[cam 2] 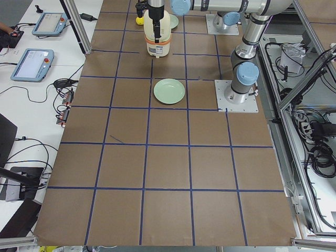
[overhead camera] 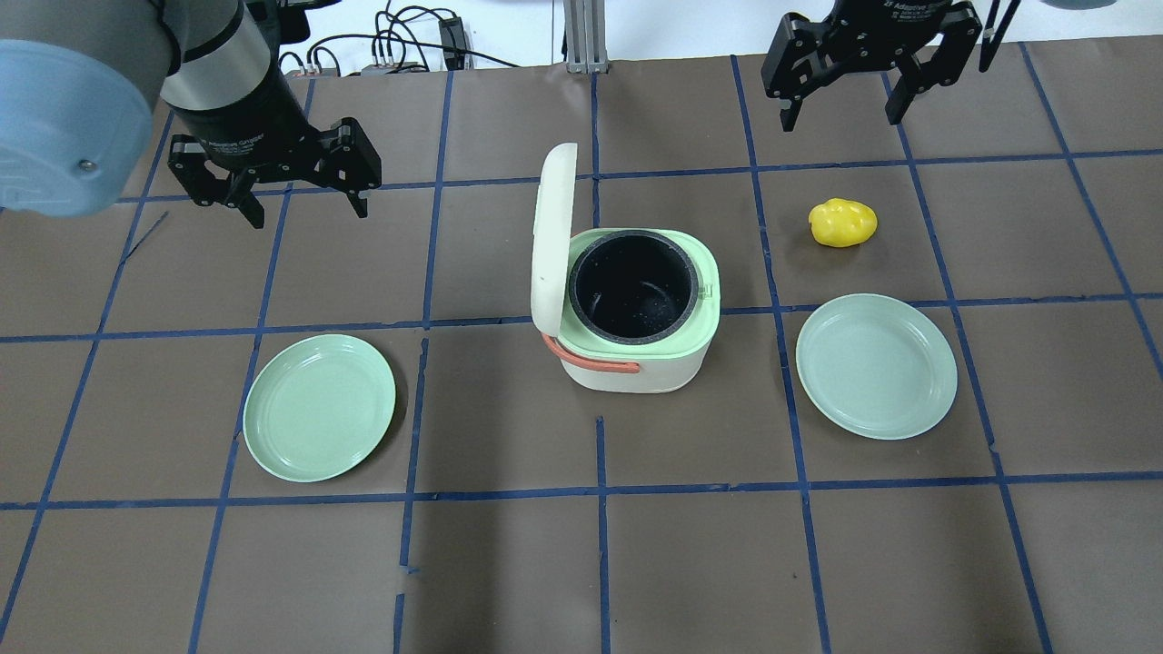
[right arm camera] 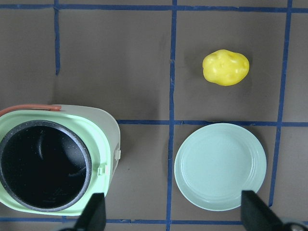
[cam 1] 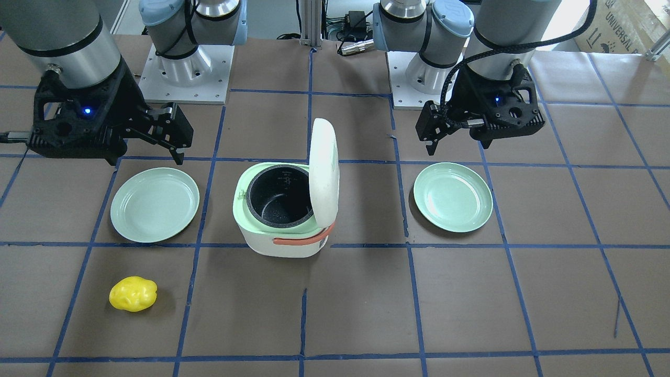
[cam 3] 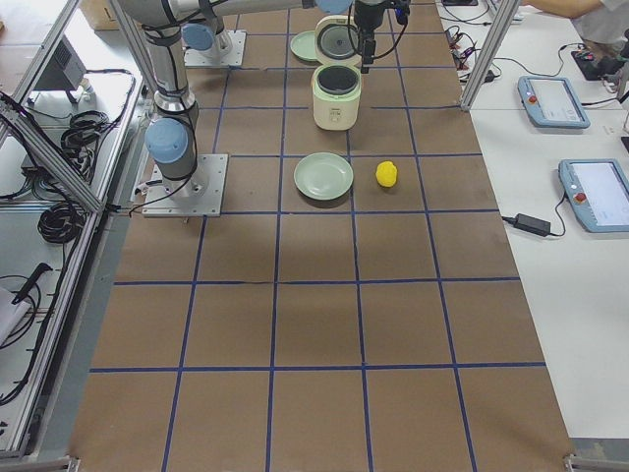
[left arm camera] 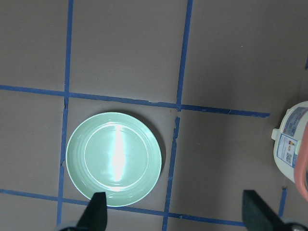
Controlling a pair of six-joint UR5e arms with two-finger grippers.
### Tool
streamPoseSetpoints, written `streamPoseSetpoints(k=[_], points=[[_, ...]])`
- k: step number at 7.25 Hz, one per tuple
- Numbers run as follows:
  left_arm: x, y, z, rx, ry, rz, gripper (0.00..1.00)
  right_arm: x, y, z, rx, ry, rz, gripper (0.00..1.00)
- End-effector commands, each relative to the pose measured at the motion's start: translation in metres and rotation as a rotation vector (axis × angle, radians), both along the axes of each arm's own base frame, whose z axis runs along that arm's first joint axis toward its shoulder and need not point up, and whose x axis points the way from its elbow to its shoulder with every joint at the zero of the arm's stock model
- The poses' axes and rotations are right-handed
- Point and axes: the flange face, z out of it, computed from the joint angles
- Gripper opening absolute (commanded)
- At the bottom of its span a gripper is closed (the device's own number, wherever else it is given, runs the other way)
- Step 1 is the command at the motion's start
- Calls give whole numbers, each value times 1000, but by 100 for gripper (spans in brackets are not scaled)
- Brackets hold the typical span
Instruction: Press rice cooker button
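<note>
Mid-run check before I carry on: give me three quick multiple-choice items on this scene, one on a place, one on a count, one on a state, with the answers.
1. Where is the yellow toy?
A) on the table, on the robot's right of the rice cooker
B) inside the cooker
C) on a plate

2. How many green plates are out?
A) one
B) two
C) three

3. How is the cooker's lid?
A) shut
B) open, standing upright
C) lying off on the table

Answers: 1 A, the toy lies on bare table, apart from cooker and plates. 2 B, one plate sits on each side of the cooker. 3 B, the lid stands on edge and the dark pot shows.
</note>
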Motion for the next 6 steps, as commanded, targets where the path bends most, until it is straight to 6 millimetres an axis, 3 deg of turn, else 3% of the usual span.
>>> streamPoseSetpoints(k=[1,6], points=[[0,0,0,0,0,0,100,0,6,-12,16,1,-1,100],[0,0,0,0,0,0,100,1,9,-7,7,2,0,100]])
